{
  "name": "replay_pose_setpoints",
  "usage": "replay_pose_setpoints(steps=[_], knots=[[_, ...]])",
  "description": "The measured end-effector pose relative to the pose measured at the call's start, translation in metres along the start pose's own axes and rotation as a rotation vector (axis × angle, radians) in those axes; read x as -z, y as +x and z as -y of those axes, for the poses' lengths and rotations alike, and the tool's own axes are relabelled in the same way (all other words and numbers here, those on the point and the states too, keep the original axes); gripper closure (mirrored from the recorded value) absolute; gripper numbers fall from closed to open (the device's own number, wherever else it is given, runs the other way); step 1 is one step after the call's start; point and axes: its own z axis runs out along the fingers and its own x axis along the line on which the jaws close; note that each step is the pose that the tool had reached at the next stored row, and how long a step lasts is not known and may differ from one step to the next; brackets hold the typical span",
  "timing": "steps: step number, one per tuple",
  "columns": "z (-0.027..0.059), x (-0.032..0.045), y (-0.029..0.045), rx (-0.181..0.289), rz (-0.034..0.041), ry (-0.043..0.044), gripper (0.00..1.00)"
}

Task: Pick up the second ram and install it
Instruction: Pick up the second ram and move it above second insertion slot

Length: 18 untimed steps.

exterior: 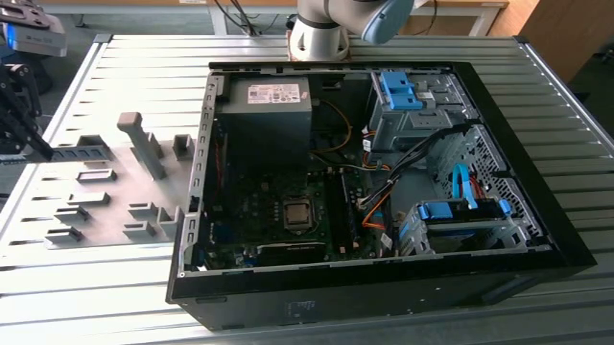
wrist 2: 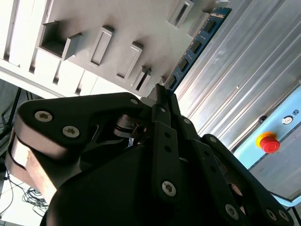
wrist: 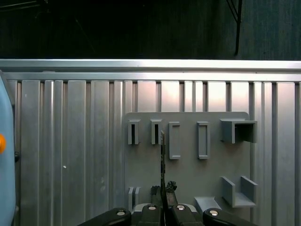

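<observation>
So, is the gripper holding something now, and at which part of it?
Yes: the gripper is shut on the second ram, pinching it near one end; the rest sticks out free.

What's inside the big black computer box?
A motherboard, a grey power supply, blue drive holders and loose cables. Whatever sits under the power supply and drive holders is hidden.

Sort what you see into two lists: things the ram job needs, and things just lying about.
In the job: the second ram; the gripper, shut on it; the open computer case.
Lying about: grey holder blocks; red push button; blue drive caddy.
</observation>
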Motion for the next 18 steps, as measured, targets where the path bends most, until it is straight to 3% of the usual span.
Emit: replay_pose_setpoints(steps=[18], knots=[[0.0, 0.0048, 0.0, 0.0, -0.0001, 0.0, 0.86]])
